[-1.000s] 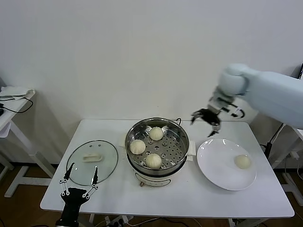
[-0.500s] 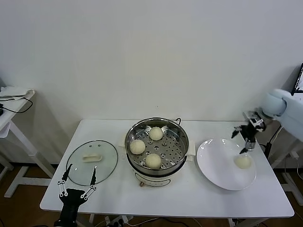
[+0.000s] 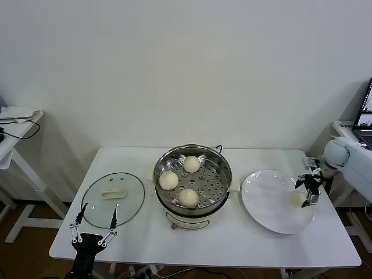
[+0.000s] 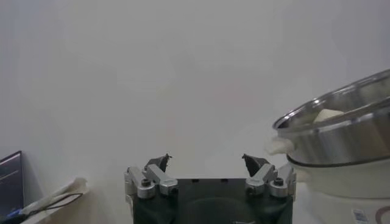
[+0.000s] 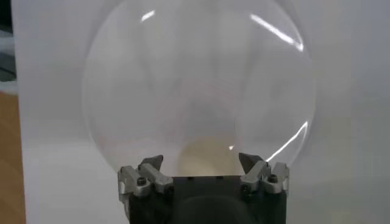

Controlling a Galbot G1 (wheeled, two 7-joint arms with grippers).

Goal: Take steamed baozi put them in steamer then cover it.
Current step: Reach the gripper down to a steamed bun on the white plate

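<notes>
The steamer (image 3: 212, 185) stands mid-table, a shiny steel pot with a perforated tray. Three steamed baozi lie in it (image 3: 192, 164) (image 3: 168, 180) (image 3: 188, 197). A further baozi (image 3: 296, 199) rests on the white plate (image 3: 267, 200) at the right. My right gripper (image 3: 307, 190) hangs open just above and beside that bun, touching nothing. In the right wrist view the bun (image 5: 204, 155) sits between the spread fingers of the right gripper (image 5: 201, 163). My left gripper (image 3: 100, 207) waits open at the front-left table edge. It shows again in the left wrist view (image 4: 207, 161), with the steamer (image 4: 341, 131) off to one side.
The round glass lid (image 3: 131, 200) with a white handle (image 3: 113, 193) lies flat on the table left of the steamer. A cable runs behind the pot. A small side table (image 3: 17, 125) stands far left. The table edge runs close to the right of the plate.
My right arm has swung from behind and right of the steamer over to the plate's right side and come down at the bun. The left gripper has barely shifted.
</notes>
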